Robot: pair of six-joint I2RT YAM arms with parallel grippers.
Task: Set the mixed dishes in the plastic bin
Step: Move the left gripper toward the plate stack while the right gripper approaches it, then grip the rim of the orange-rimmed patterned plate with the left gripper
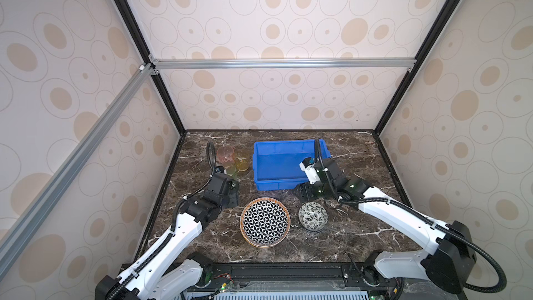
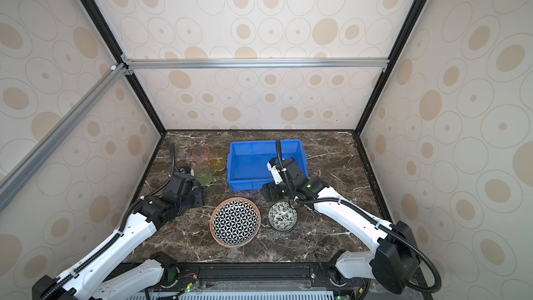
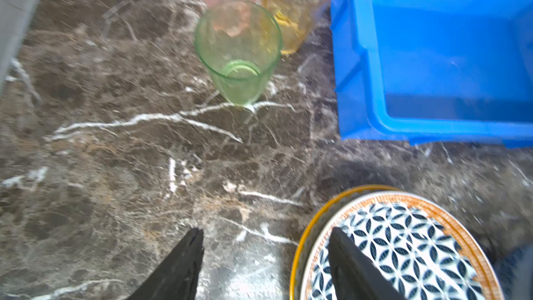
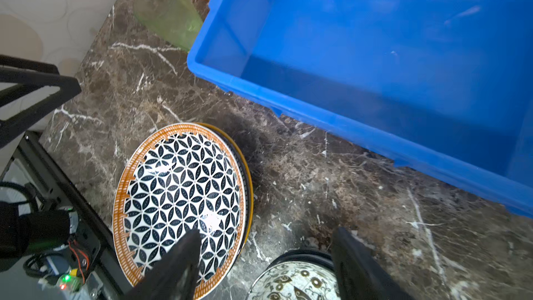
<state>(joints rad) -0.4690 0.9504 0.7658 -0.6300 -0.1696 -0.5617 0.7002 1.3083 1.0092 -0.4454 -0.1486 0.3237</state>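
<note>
A black-white geometric plate (image 1: 264, 222) (image 2: 235, 222) tops a stack near the table's front; a yellow rim shows under it. To its right sits a floral black-white bowl (image 1: 313, 216) (image 4: 294, 281). The blue plastic bin (image 1: 285, 181) (image 2: 236, 165) stands empty behind them. Pink (image 1: 225, 154), amber (image 1: 241, 160) and green (image 3: 238, 53) tumblers stand left of the bin. My left gripper (image 3: 266, 235) (image 1: 232, 194) is open at the plate's left edge, one finger over the rim, one over the table. My right gripper (image 4: 266, 235) (image 1: 307, 193) is open above the gap between plate and bowl.
Dark marble tabletop (image 1: 360, 235) enclosed by patterned walls on three sides. The bin's front lip (image 4: 346, 128) lies just beyond my right gripper. Bare marble lies between the green tumbler and my left gripper. A black rail (image 1: 277, 272) runs along the front edge.
</note>
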